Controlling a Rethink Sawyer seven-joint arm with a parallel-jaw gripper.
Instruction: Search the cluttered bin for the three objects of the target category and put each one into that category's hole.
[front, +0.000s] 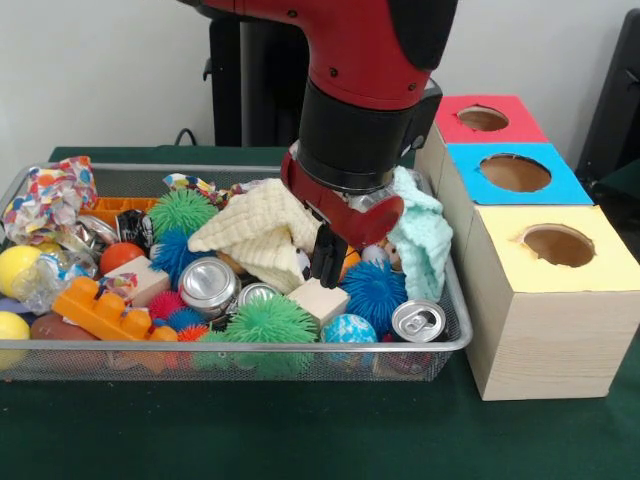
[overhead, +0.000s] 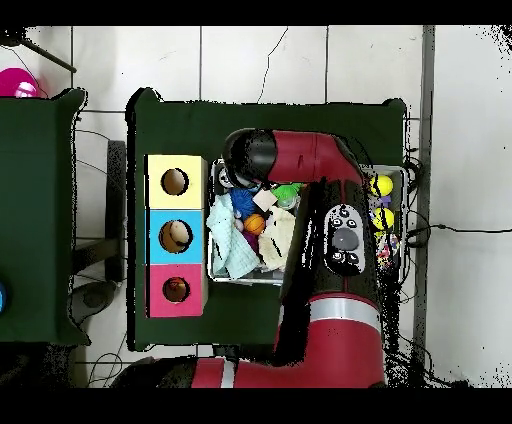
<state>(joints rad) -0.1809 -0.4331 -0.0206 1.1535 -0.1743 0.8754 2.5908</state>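
- We find the gripper (front: 327, 262) lowered into the wire bin (front: 455, 300), its dark fingers hanging just above a pale wooden block (front: 318, 298); it is clenched, and nothing is visibly held.
- A cream knitted cloth (front: 258, 232) lies just beside the gripper on its left in the front view, draped over other items; a mint knitted cloth (front: 425, 240) hangs at the bin's right end, partly behind the arm (front: 365, 110).
- Around the block we note a green spiky ball (front: 268, 322), a blue spiky ball (front: 374, 290) and a small blue patterned ball (front: 348, 329).
- Three crushed or upright silver cans show: one (front: 208, 284) left of the block, one (front: 257, 293) touching it, one (front: 417, 320) at the bin's front right corner.
- Further left lie an orange toy brick (front: 110, 312), yellow balls (front: 18, 268), a second green spiky ball (front: 182, 211) and crumpled patterned paper (front: 55, 195).
- Beside the bin's right end stands a wooden box (front: 545, 330) with three holes: yellow hole (front: 558, 245) nearest, blue hole (front: 515, 173) in the middle, red hole (front: 483, 119) farthest.
- In the overhead view the arm (overhead: 335, 230) covers most of the bin; the box (overhead: 176, 236) lies alongside, on the green worktop (overhead: 250, 120).
- We cannot tell from the pictures which category is the target.
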